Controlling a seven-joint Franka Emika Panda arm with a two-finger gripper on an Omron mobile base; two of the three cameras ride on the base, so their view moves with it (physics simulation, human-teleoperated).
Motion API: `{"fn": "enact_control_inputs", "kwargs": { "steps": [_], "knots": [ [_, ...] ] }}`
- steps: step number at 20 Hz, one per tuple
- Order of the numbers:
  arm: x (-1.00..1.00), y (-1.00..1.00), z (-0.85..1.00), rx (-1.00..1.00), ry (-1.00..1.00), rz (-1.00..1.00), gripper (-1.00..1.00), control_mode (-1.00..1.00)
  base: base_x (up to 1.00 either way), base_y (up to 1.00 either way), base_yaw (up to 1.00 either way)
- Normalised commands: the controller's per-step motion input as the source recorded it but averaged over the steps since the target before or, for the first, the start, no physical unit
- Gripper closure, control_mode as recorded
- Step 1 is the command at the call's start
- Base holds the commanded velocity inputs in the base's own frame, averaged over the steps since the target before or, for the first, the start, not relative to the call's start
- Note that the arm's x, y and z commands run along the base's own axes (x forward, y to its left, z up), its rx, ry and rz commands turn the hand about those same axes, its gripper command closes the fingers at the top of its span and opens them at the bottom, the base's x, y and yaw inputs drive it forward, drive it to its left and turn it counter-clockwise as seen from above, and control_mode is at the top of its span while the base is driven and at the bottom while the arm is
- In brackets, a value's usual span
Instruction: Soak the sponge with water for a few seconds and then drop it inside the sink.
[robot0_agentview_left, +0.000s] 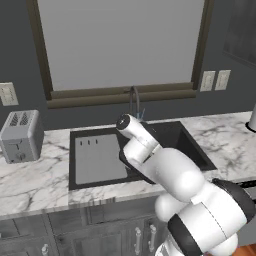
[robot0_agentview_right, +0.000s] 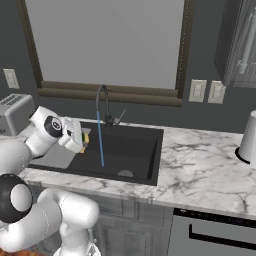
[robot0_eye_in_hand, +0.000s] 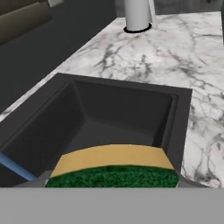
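Currently the end effector (robot0_agentview_right: 84, 141) grips the sponge (robot0_agentview_right: 85, 140) just beside the water (robot0_agentview_right: 100, 142), over the sink (robot0_agentview_right: 135, 150); it should shift sideways into the stream.

Open basin, faucet at the back

The sink (robot0_agentview_right: 135, 150) lies open below; only the faucet (robot0_agentview_right: 102, 102) and the water (robot0_agentview_right: 100, 145) stand just beside the sponge (robot0_agentview_right: 85, 139).

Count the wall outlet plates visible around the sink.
3. Two sit side by side right of the window; one is on the wall left of it, above the toaster. Others may be hidden.
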Motion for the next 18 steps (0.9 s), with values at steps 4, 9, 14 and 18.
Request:
{"fn": "enact_control_inputs", "kwargs": {
  "steps": [4,9,14,18],
  "knots": [
    [0.46,0.0,0.0,0.0,0.04,0.0,1.0,-1.0,0.0,0.0,0.0],
    [0.08,0.0,-0.06,0.0,0.0,0.0,1.0,-1.0,0.0,0.0,0.0],
    [0.01,0.0,-0.14,0.0,0.0,0.0,1.0,-1.0,0.0,0.0,0.0],
    [0.15,0.0,-0.25,0.0,0.0,0.0,1.0,-1.0,0.0,0.0,0.0]
  ]
}}
